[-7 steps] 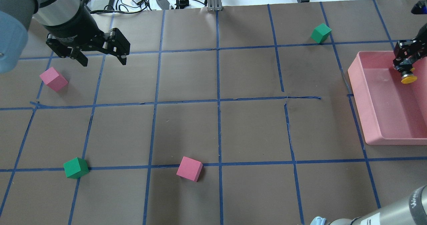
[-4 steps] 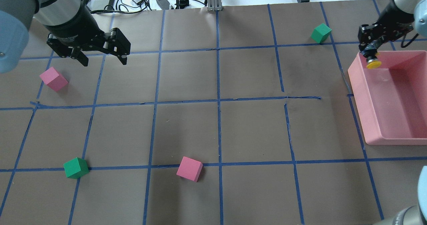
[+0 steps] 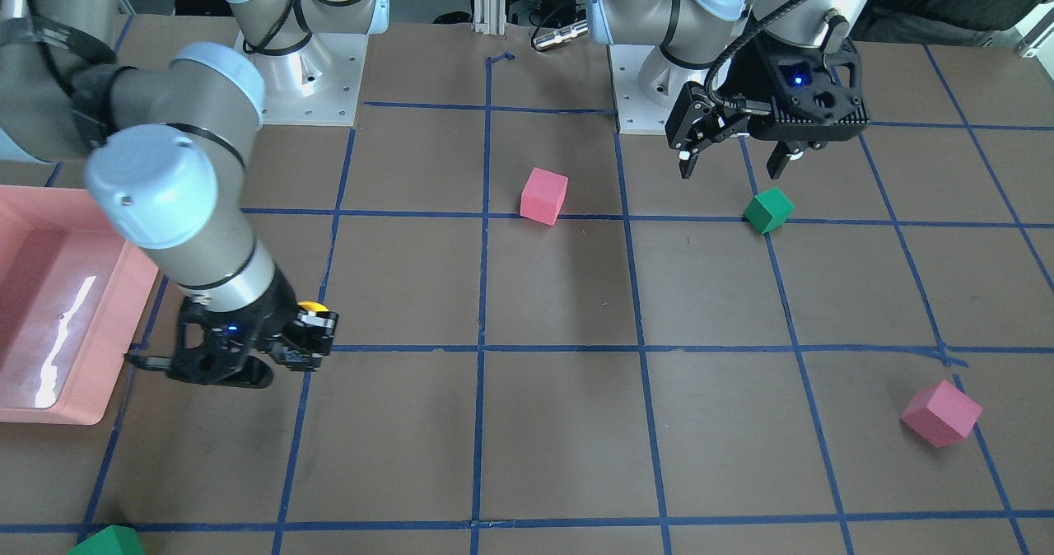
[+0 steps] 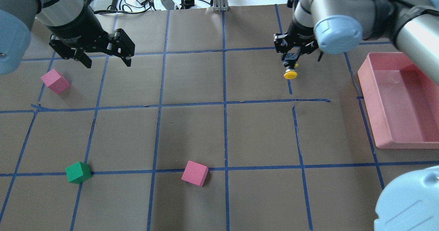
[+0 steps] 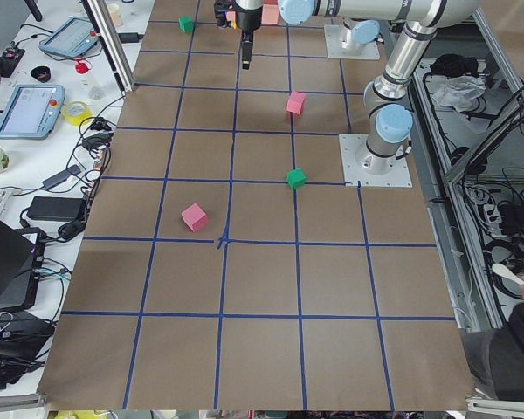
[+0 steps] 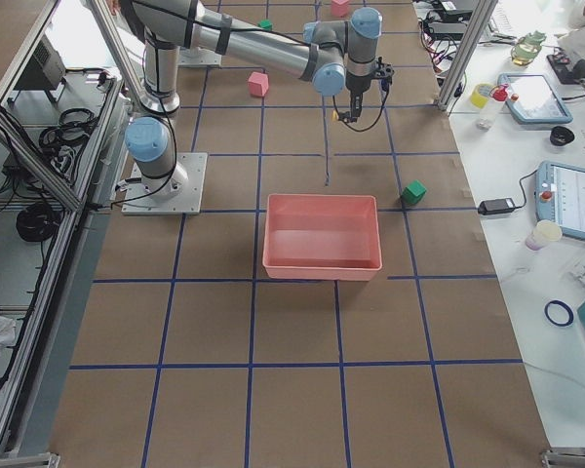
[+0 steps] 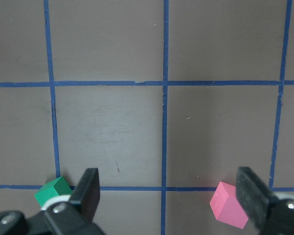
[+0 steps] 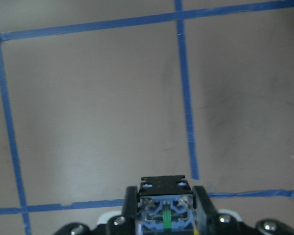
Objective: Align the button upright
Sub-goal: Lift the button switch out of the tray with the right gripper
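Note:
My right gripper (image 4: pixel 289 63) is shut on the button, whose yellow cap (image 4: pixel 290 75) sticks out below the fingers over the brown table, near a blue tape line. In the front view the gripper (image 3: pixel 306 337) is left of centre with the cap (image 3: pixel 309 306) just showing. The right wrist view shows the button's base (image 8: pixel 165 211) clamped between the fingers. My left gripper (image 4: pixel 107 63) is open and empty at the far left; it also shows in the front view (image 3: pixel 729 170) and in its own wrist view (image 7: pixel 169 196).
A pink tray (image 4: pixel 404 144) stands at the right edge. A pink cube (image 4: pixel 55 81) lies near the left gripper; a green cube (image 4: pixel 78 172) and a pink cube (image 4: pixel 194 173) lie at the front. Another green cube (image 3: pixel 99 543) lies beyond the right arm. Cables lie along the far edge.
My right gripper has carried the button left, from over the pink tray out over the table. The left arm has not moved.

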